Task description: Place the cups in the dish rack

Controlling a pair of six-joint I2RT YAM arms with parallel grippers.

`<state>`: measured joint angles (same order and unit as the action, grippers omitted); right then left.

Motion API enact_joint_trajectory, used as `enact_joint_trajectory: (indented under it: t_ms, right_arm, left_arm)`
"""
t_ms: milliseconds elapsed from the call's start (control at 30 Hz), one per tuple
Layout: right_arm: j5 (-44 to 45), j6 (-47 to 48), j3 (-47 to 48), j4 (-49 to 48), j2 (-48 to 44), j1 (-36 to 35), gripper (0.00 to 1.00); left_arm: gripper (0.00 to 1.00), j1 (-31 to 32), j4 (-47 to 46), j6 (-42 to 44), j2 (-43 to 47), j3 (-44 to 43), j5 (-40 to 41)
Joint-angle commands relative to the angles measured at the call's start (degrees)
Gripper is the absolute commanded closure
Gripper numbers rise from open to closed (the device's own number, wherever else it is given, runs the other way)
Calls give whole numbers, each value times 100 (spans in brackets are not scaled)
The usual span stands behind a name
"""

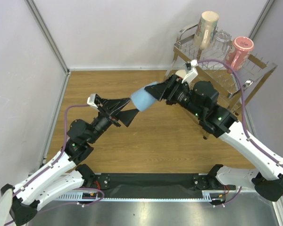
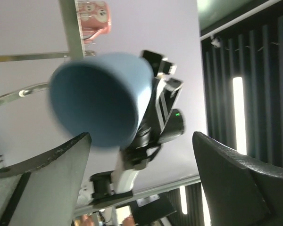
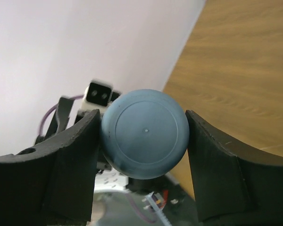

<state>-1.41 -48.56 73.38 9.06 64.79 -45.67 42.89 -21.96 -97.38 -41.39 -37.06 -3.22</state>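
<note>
The light-blue tumbler (image 1: 145,98) hangs on its side above the wooden table, between the two arms. My right gripper (image 1: 166,92) is shut on its base end; in the right wrist view both fingers press the round base (image 3: 144,133). My left gripper (image 1: 134,106) stands wide open at the tumbler's mouth (image 2: 94,100), its fingers (image 2: 52,174) apart from the cup. The dish rack (image 1: 181,47) stands at the far right with a beige mug (image 1: 207,28), a clear glass (image 1: 221,42) and a pink mug (image 1: 240,52) on its upper tier. The pink mug (image 2: 96,14) also shows in the left wrist view.
White walls with metal frame posts (image 1: 47,37) close in the wooden table (image 1: 151,141) on the left and at the back. A black mat (image 1: 146,181) lies between the arm bases at the near edge.
</note>
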Motion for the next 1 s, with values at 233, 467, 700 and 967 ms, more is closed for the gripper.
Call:
enact_joint_trajectory:
  t_ms: [233, 467, 700, 967]
  right_arm:
    - [2440, 2490, 2713, 1915, 490, 673, 100]
    - [3224, 3641, 3927, 2153, 1201, 1499, 100]
    - [3770, 4205, 4192, 1722, 1703, 1956, 100]
    - [4333, 4574, 4571, 2021, 2055, 2220, 100]
  left_arm:
    - [9, -448, 3449, 2344, 527, -887, -679]
    - [15, -484, 5840, 4751, -492, -2472, -1110]
    - [16, -484, 6537, 5826, -985, -3035, -1268]
    - [15, -519, 7240, 6741, -1319, -3589, -900]
